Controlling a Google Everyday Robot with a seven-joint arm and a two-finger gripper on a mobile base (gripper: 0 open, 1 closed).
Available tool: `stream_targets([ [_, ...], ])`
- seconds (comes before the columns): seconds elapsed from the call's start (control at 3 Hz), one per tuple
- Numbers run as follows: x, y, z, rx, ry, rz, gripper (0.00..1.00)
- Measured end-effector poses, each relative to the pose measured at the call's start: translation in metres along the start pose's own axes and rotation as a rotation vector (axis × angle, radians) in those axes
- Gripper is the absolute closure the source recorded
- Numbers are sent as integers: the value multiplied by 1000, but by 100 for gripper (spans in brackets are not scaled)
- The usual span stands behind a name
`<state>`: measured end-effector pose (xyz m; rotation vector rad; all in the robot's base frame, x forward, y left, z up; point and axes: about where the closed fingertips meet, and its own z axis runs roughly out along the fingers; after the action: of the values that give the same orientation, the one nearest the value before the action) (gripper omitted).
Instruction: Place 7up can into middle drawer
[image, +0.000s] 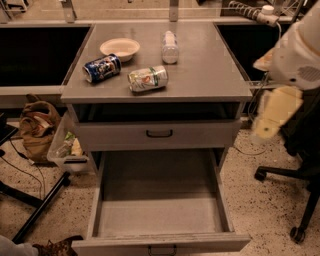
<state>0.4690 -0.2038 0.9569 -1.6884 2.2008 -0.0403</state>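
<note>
The can (148, 79) lies on the table (210, 75), not yet picked up. The drawer (160, 220) is open. The end effector (272, 119) hangs beside the table, wide open.

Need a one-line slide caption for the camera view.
7up can lies on its side on the cabinet top, middle drawer open below, gripper off to the right, clear of both.
</note>
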Motion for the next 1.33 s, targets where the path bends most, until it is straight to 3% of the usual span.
stream_targets([
  [0.67,-55,-65,101,-29,-229,62,0],
  [1.33,-61,-78,105,-21,-254,52,0],
])
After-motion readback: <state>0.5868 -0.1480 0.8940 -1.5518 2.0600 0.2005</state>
